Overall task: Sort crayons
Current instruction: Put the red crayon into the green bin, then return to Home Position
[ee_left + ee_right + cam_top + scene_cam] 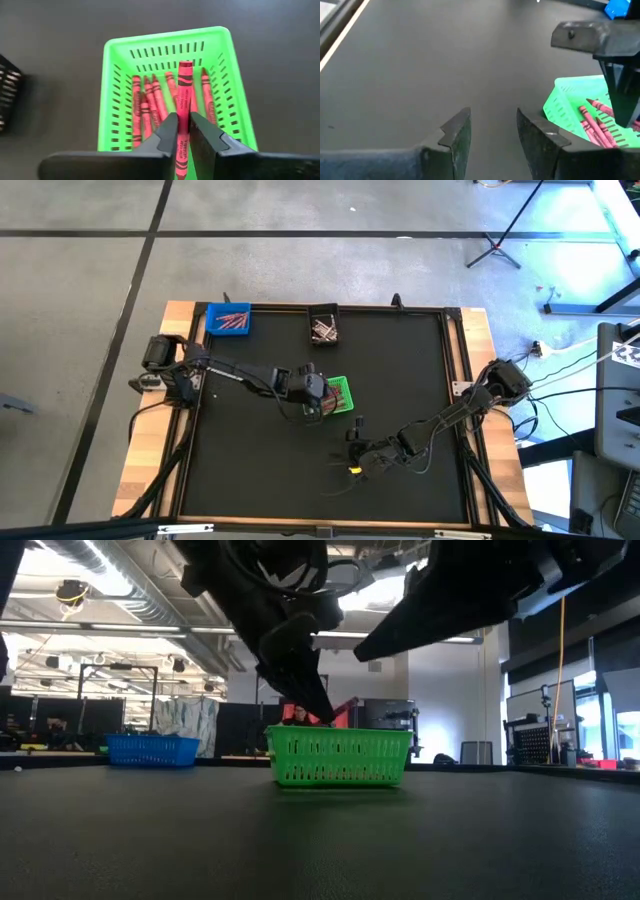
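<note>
A green bin point(343, 394) stands mid-table and holds several red crayons point(150, 107). Over it, my left gripper point(183, 131) slants down from the table's left, shut on one red crayon point(184, 90). In the low view its fingers point(312, 700) reach down to the bin's rim point(340, 736). My right gripper point(492, 131) hovers open over bare table, toward the near right of the bin point(570, 107), with nothing between its fingers. A blue bin point(228, 318) and a black bin point(324, 327) at the far edge also hold crayons. My left gripper pinches the red crayon between its two fingers, on the paper-wrapped half toward its rear end point(183, 137). The crayon lies across the fingers and sticks out ahead of them. It slants up over the green bin's inside; whether its front end point(185, 65) touches anything, I cannot tell.
The table top is a black mat point(260, 470) with a raised wooden border point(150, 470). Cables trail from both arms, and some lie near my right gripper point(356, 452).
</note>
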`<state>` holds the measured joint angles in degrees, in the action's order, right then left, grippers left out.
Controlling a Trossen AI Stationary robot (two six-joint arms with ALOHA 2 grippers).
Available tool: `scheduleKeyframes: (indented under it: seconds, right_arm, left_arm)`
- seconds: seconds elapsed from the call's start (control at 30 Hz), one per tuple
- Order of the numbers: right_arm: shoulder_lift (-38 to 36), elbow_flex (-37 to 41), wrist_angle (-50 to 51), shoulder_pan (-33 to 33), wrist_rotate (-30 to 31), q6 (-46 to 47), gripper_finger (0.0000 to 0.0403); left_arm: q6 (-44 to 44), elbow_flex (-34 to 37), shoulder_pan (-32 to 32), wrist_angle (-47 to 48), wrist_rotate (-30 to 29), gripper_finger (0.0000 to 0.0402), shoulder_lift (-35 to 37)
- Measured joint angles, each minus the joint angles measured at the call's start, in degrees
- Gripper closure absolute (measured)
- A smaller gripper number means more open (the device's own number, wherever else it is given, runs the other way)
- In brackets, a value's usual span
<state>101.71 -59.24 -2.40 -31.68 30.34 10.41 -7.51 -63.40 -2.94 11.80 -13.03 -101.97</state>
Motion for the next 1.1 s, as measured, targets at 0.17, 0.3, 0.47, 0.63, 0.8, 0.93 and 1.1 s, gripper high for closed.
scheduleKeyframes:
  seconds: [0.17,0.3,0.47,0.63,0.8,0.93,1.1]
  right_arm:
    - [0.02,0.02,1.04,-0.02,-0.39,-0.04,0.0244]
    - [0.02,0.02,1.16,-0.08,-0.41,-2.76,0.0244]
    - [-3.77,0.07,4.18,-0.14,0.06,-5.81,0.0244]
    - [-9.62,0.09,12.33,2.61,0.16,-7.43,0.0244]
    - [-13.58,0.07,17.66,9.05,-4.79,-8.79,0.0257]
    - [-15.68,0.38,21.00,14.68,-11.18,-9.87,0.0306]
    - [-21.67,7.42,16.10,19.55,-15.79,-10.82,0.0379]
  left_arm:
    - [-0.44,0.01,1.11,0.03,0.95,0.0323,0.04]
    - [3.58,0.02,0.16,1.88,0.45,0.0298,2.91]
    - [7.91,0.10,-3.01,6.67,-1.03,0.0299,10.89]
    - [10.14,6.55,-4.64,6.84,-1.49,0.0311,20.71]
    - [6.80,20.12,-5.10,2.55,-1.76,0.0327,34.62]
    - [3.76,31.72,-5.75,-2.49,-1.45,0.0344,46.88]
    - [1.77,44.33,-5.88,-9.73,-0.99,0.0370,60.78]
